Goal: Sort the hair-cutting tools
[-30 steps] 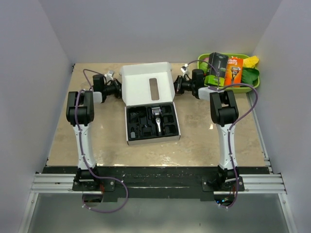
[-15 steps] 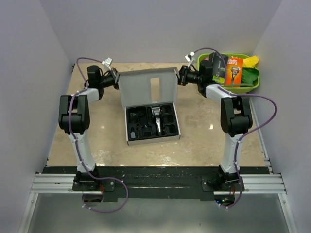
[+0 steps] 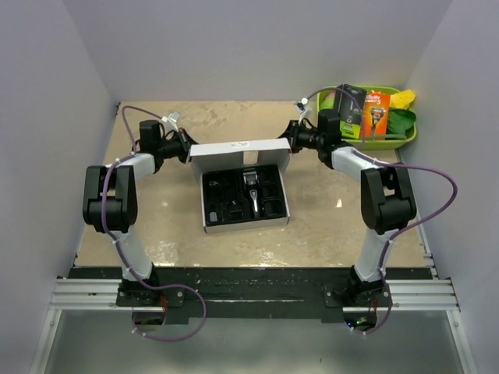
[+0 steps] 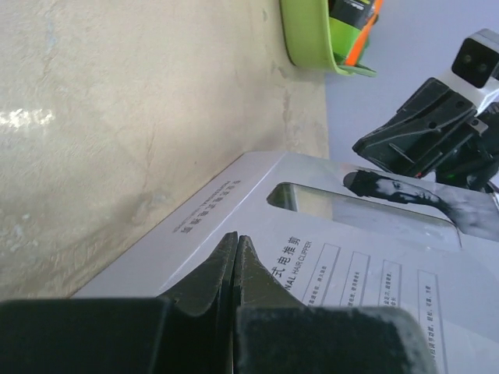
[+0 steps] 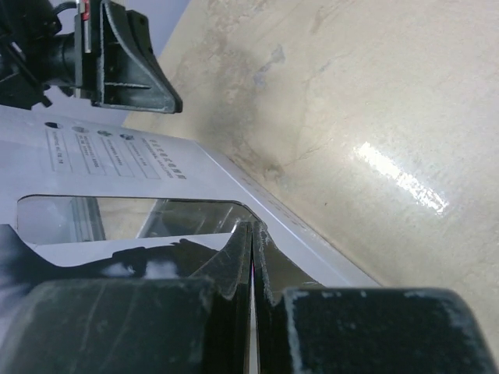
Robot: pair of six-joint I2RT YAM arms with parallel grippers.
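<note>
Pushing the lid (image 3: 234, 148) from behind with shut fingers, left hand (image 3: 189, 149) and right hand (image 3: 288, 141) hold it tilted.

box lid (image 3: 240, 147) lifted, swung forward, half closed

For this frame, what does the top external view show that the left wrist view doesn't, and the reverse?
Top external only: the box's black insert with the clipper lying in it, and both arms whole. Left wrist only: the print on the outer face of the lid, and the left gripper shut and empty against that face, close up. Both: the half-raised lid with its window, the right gripper at its other corner, and the green tray.
</note>
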